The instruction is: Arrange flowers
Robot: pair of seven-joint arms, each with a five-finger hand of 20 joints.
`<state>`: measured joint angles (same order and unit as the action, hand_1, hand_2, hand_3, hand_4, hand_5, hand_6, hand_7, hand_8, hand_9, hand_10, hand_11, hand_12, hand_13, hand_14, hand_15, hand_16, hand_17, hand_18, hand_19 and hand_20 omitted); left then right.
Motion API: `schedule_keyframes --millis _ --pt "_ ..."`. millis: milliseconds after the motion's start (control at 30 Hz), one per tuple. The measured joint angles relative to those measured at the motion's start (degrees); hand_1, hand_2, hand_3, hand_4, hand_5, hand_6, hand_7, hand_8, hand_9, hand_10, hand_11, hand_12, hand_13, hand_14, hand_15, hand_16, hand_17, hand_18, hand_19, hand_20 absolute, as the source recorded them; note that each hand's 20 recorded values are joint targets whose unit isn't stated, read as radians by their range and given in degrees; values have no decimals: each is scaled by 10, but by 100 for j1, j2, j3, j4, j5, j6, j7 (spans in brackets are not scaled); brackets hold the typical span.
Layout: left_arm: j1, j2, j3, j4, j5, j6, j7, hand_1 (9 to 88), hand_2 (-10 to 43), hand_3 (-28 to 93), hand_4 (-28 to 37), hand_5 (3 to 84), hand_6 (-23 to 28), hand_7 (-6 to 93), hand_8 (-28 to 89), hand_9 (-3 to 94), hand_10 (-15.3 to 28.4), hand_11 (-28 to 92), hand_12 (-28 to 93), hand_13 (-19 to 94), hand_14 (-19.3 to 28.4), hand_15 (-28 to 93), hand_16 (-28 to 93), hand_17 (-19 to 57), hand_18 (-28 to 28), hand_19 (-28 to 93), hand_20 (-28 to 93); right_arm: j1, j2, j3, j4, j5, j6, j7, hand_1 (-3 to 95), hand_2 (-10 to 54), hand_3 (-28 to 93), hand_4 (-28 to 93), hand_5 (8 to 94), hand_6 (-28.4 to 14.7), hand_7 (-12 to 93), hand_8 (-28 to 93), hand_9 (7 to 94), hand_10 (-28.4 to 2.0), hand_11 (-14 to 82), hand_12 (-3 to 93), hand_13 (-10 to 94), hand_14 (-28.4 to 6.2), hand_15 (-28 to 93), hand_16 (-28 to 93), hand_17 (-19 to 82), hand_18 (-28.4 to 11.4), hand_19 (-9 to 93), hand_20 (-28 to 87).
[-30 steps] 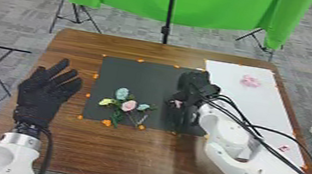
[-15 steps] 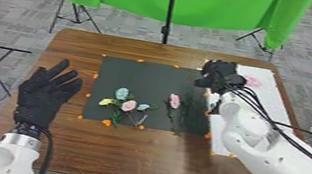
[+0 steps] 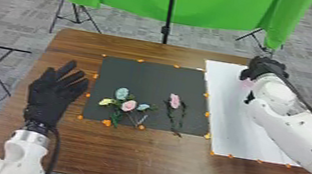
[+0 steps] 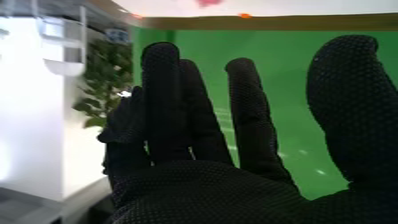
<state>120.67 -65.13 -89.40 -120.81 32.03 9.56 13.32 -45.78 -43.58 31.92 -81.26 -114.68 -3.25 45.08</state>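
My right hand (image 3: pixel 266 67) is over the far end of the white sheet at the right, partly covering a pink flower (image 3: pixel 246 83). In the right wrist view the same hand (image 4: pixel 200 187) has straight, spread fingers and holds nothing; part of a pink flower (image 4: pixel 210 2) shows on the white sheet. My left hand (image 3: pixel 52 94) is held open above the table's left side. On the dark mat, a pink flower (image 3: pixel 174 101) with a green stem lies apart from a bunch with a blue flower (image 3: pixel 122 93), a pink flower (image 3: pixel 129 105) and a yellow flower (image 3: pixel 106 102).
The dark mat (image 3: pixel 149 76) lies mid-table, with the white sheet (image 3: pixel 231 132) to its right. Orange marks line their edges. A green cloth (image 3: pixel 227 15) on a stand hangs beyond the brown table (image 3: pixel 124 156).
My right hand has left the dark mat and moved right and away over the white sheet, uncovering the pink flower on the mat. My left hand has shifted slightly to the right.
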Motion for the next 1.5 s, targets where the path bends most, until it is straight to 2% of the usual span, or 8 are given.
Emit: schedule_keyframes --millis 333,433,567,933,1100,1167,1400,1500 --pt "-146 116 63 3 -106 3 42 204 99 768 -283 390 102 133 -94 361 210 257 116 259 282 543 -84 -85 284 591 91 -49 -468 82 741 -208 -486 -137 322 -95 836 -283 459 50 177 -147 496 -159 167 135 426 -152 711 48 142 -210 857 581" --pt "-120 130 57 2 -115 -1 36 204 99 768 -283 390 102 133 -94 360 210 258 116 259 282 543 -84 -85 284 592 91 -77 -497 17 744 -530 -571 -245 382 -95 815 -282 581 64 178 -155 654 -114 216 139 554 -103 692 80 189 -204 882 555" --pt "-85 107 15 -3 -110 -23 -15 203 99 768 -283 390 102 132 -94 360 210 259 116 259 282 543 -84 -85 284 592 92 -145 -487 -90 745 -932 -472 -255 543 -95 674 -283 840 58 183 -9 919 -42 142 315 728 -40 647 211 271 -196 925 510" --pt "101 81 -63 -104 -109 -42 -26 204 99 768 -283 393 105 130 -93 361 211 259 115 260 282 543 -84 -85 284 591 93 -595 -193 -124 463 -1095 744 -163 561 -95 696 -283 889 37 173 20 937 -51 213 285 786 -33 626 252 323 -212 932 548" --pt "205 78 -135 -151 -105 -42 -29 205 99 768 -283 395 106 130 -92 361 211 259 116 260 283 544 -85 -85 284 591 93 -831 180 -200 -271 -940 1927 -57 543 -95 728 -283 882 32 174 31 937 -57 211 300 762 -50 662 251 306 -209 932 563" --pt "238 74 -163 -165 -102 -42 -30 205 99 768 -283 395 106 130 -92 361 210 259 116 260 283 544 -85 -85 284 591 93 -1139 312 208 -814 -956 2022 -133 539 -95 731 -283 875 28 178 35 937 -60 212 306 741 -59 683 244 294 -208 932 562" --pt "294 30 -192 -191 -81 -47 -48 207 100 767 -283 395 107 129 -92 361 211 259 115 260 283 546 -85 -84 284 592 94 -2331 232 1786 -2494 -1205 743 -842 533 -95 737 -283 859 25 186 32 934 -61 213 327 718 -70 711 217 275 -209 932 553" --pt "295 -19 -217 -194 -55 -50 -97 207 100 768 -283 396 107 129 -92 361 211 259 115 260 283 546 -85 -84 284 592 94 -2677 11 1857 -2845 -1270 639 -864 531 -95 736 -283 856 25 190 29 928 -62 218 331 712 -74 717 209 270 -210 932 548"
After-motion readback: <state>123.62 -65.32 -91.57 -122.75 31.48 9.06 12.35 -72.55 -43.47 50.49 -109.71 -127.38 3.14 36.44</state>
